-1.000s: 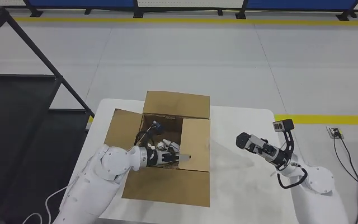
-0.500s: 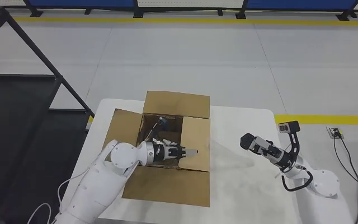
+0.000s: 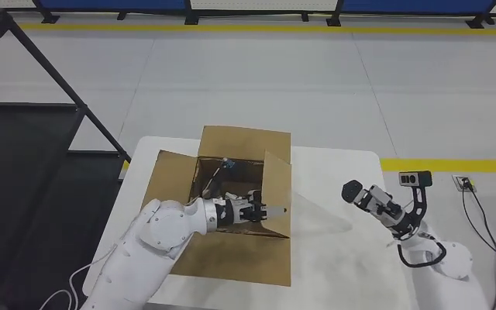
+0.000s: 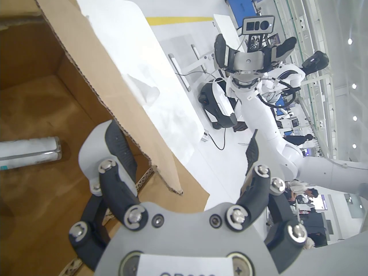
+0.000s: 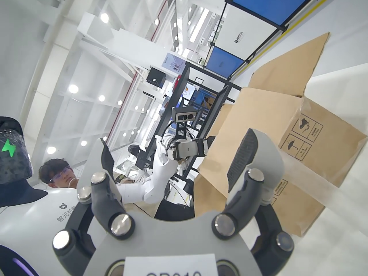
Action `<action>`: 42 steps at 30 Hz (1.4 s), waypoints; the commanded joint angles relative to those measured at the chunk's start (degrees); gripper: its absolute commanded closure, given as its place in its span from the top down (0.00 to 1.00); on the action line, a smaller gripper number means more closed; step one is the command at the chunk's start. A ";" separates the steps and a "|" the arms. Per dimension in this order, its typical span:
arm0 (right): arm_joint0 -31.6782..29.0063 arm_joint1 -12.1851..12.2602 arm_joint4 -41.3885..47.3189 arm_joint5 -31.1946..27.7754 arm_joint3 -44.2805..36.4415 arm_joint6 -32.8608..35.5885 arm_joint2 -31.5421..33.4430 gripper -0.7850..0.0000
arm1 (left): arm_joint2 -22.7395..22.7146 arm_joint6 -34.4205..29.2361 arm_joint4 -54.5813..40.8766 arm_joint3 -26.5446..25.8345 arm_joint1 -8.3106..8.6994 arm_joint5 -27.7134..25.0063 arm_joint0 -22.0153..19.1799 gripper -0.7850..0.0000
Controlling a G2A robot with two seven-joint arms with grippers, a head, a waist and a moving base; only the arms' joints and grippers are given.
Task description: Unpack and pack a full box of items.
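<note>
We note brown cardboard box [image 3: 232, 260] on white table [image 3: 341, 263]: open, right flap raised, other flaps spread outward. Inside we see white cylindrical tube [image 4: 27, 152] lying flat on box floor.

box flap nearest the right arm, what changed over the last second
The left claw slid across the box toward that flap and, open, now straddles its edge. The flap has swung up from near flat to steeply raised. The right claw, open, drew back away from the box. The box itself stayed put.
</note>
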 commanded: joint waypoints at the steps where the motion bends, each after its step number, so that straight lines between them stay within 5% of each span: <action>1: -0.72 0.06 1.33 -0.82 -0.04 -0.20 0.18 1.00 | 0.60 2.02 0.93 -1.37 -0.19 0.23 0.31 1.00; 14: -4.02 0.72 8.77 -4.57 1.25 -0.31 2.31 1.00 | 9.05 8.91 3.63 0.25 -3.12 -1.11 -3.35 1.00; 28: -4.38 1.48 11.53 -5.79 3.07 1.03 3.15 1.00 | 18.98 9.63 3.62 13.03 -8.12 -4.23 -10.88 1.00; 42: -4.61 2.10 11.45 -5.98 2.78 0.62 2.99 1.00 | 22.84 9.31 2.53 22.25 -12.01 -6.54 -14.46 1.00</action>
